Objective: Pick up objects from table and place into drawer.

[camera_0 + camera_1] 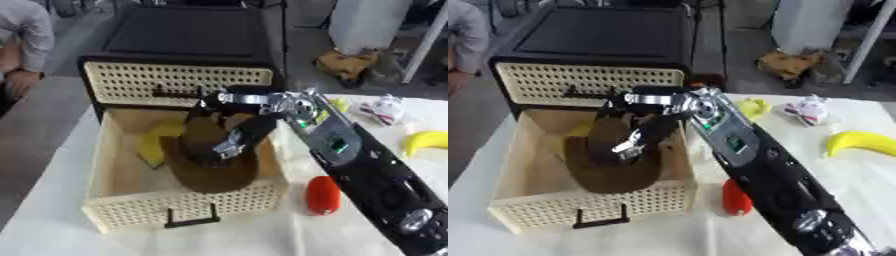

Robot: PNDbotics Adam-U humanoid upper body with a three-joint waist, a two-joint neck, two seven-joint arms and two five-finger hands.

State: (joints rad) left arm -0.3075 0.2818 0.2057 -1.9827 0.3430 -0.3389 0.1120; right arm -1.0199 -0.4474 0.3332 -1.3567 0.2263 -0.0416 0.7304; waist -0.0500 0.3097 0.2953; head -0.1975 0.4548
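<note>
Where the left eye view looks down, shows an open drawer (114, 200) with pale perforated walls and a black front handle, pulled out onto the white tabletop (262, 240). Holds a brown hat (206, 170) inside the drawer, toward its right wall, over a yellow piece (157, 142) lying on the drawer floor. Reaches in from the drawer's right: the right robot hand (234, 142), fingers curled down onto the hat's crown and seeming to pinch it, though blurred. Leaves a red object (323, 195) on the tabletop just right of the drawer's front corner, and a yellow banana (426, 141) well to the drawer's right. Behind the drawer, stands a black cabinet (188, 35) with a second perforated front.

As for the right eye view, repeats the same layout, with the black forearm crossing from lower right toward the drawer. Adds a white and red crumpled item (807, 111) far right of the drawer and a small yellow thing (752, 107) nearer its back right corner.
</note>
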